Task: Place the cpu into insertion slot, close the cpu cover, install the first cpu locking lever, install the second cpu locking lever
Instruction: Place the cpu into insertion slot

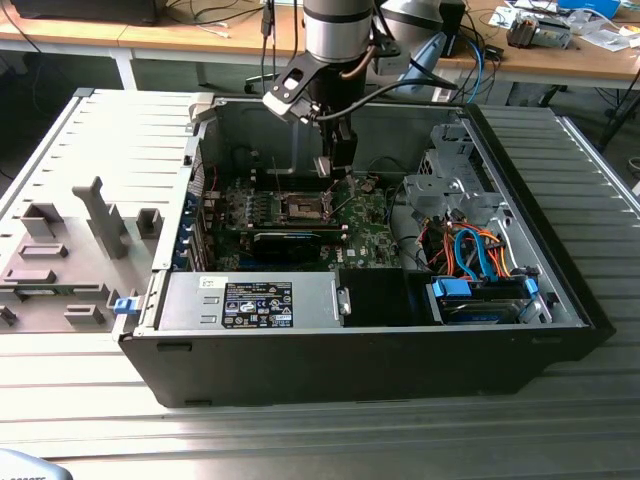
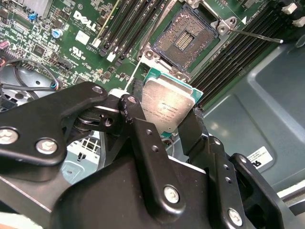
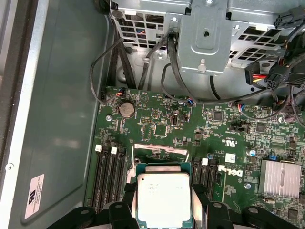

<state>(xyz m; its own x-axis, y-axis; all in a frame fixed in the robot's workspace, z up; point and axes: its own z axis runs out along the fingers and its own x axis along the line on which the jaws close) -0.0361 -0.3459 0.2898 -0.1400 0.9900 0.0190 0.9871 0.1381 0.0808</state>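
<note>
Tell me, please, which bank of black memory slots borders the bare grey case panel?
The bank under the protruding thin lever, across the insertion slot from the white lettering; the other bank has green board on its outer side.

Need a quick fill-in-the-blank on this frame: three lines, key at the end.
1. The cpu is clamped between the gripper's ____.
2. The insertion slot is ____: no chip sits in it.
3. The circuit board around the slot is ____ in colour.
Missing words: fingers; empty; green.
</note>
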